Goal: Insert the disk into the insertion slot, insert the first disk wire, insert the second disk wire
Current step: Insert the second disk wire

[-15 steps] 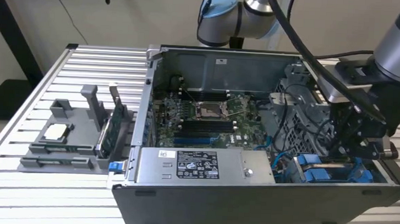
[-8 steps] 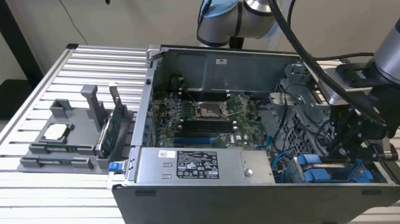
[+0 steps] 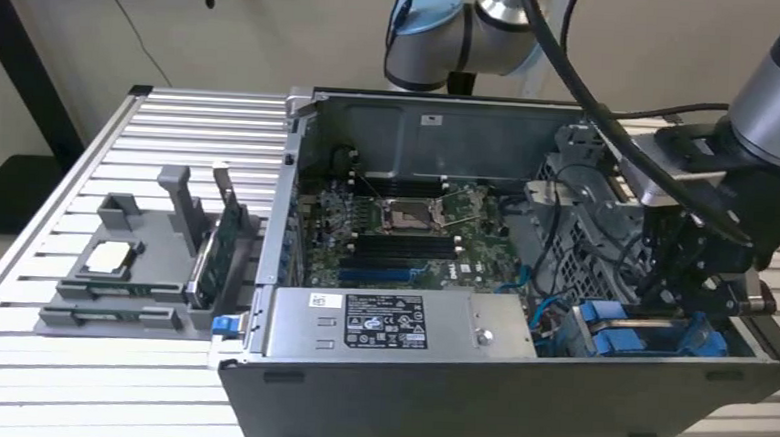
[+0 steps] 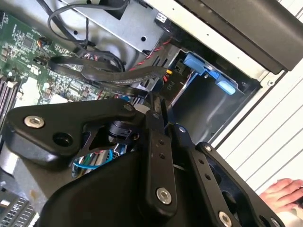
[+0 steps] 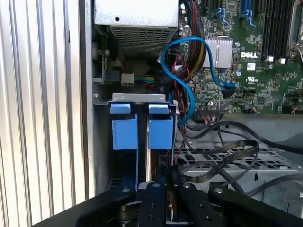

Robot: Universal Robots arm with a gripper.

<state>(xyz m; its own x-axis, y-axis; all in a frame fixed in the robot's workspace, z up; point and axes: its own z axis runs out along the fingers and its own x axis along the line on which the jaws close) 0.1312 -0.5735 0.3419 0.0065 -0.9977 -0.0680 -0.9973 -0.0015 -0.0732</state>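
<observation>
Evidently the disk point(image 5: 160, 135) already stood edge-on in the insertion slot point(image 5: 139, 98), its blue carrier beside a second blue carrier in the same grey bay. In the exterior view that bay point(image 3: 704, 347) sat at about four o'clock within the open computer case point(image 3: 487, 404). The gripper point(image 5: 166, 182) was down at the disk's cable end, beside its edge, with its jaws drawn together; whether the tips touched that edge could not be told. The second wrist view showed the same closed fingers point(image 4: 158, 142) pointing towards the bay. Loose black cables point(image 5: 222, 156) lay just beside the gripper, and a blue cable point(image 5: 189, 94) looped near the bay, so I judged that neither disk wire was in place yet. The silver power-supply box point(image 3: 399, 319) lay at nine o'clock from the bay in the exterior view, the motherboard point(image 3: 403, 229) at about ten o'clock, and a grey parts tray point(image 3: 134, 265) on the slatted table point(image 3: 35, 360) at nine o'clock from the case. The main risk appeared to be snagging: a closed gripper moving among those slack cables could hook one and drag it, or tug the carrier askew in its rails. A person's hand point(image 4: 284, 194) rested near the case edge.
</observation>
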